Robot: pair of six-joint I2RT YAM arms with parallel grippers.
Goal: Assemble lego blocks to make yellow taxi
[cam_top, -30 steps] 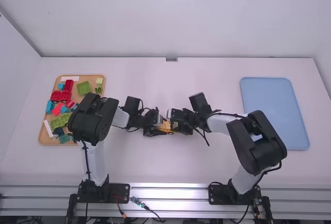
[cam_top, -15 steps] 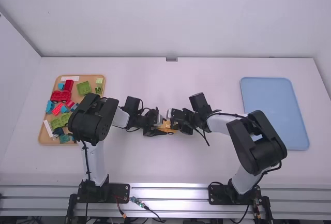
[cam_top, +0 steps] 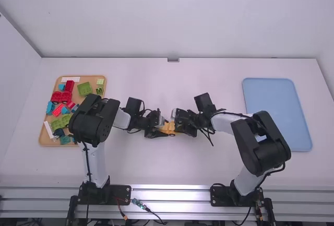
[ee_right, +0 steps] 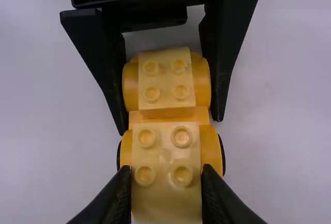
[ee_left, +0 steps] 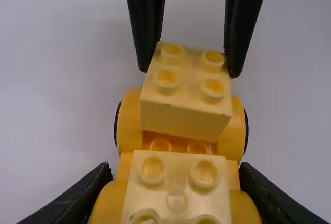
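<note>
Left gripper (cam_top: 164, 130) and right gripper (cam_top: 178, 123) largely mask the orange chassis (cam_top: 168, 127) between them in the high view. Wrist views disclose more: left clamped about that chassis, right closed on one yellow block (ee_right: 166, 195), a second block (ee_left: 176, 185) atop the chassis.

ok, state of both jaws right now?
Left gripper: closed, holding the orange-yellow car base.
Right gripper: closed, holding a pale yellow block.

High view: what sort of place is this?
Probably a robotics lab workstation: two arms mounted at a white table, a wooden tray of toy blocks, and pale walls around.
</note>
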